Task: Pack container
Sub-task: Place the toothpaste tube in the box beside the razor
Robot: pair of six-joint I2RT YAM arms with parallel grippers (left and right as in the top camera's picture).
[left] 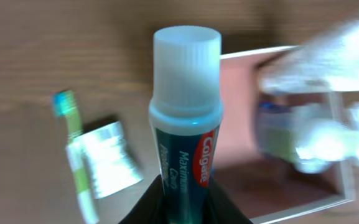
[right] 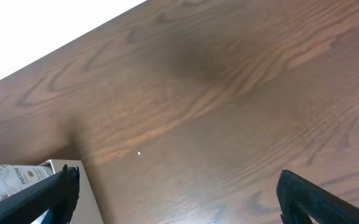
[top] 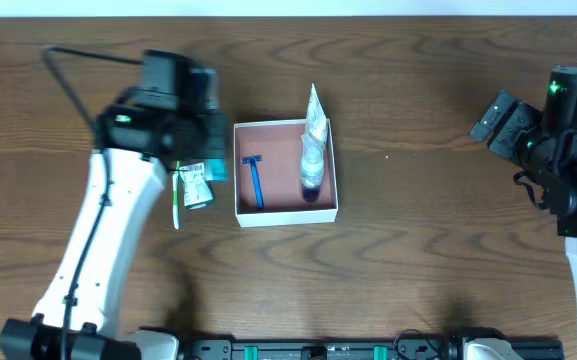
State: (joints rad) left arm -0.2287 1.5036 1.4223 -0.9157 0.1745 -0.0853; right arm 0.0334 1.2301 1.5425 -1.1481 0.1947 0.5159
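Note:
The container (top: 282, 213) is a shallow white-walled box with a pink floor at mid-table. Inside it lie a blue razor (top: 255, 181) on the left and a bottle in a clear wrapper (top: 313, 152) on the right. My left gripper (top: 211, 150) hangs just left of the container, shut on a Colgate toothpaste tube (left: 185, 118) with its white cap pointing away from me. In the left wrist view my fingers (left: 185, 202) clamp the tube's lower body, and the container (left: 241, 124) lies behind it. My right gripper (right: 179, 193) is open and empty, far right of the container (top: 503, 120).
A green and white toothbrush (top: 177, 200) and a small foil sachet (top: 197, 186) lie on the wood left of the container; both also show in the left wrist view, the toothbrush (left: 76, 155) and the sachet (left: 107, 158). The container's corner (right: 89, 193) shows in the right wrist view.

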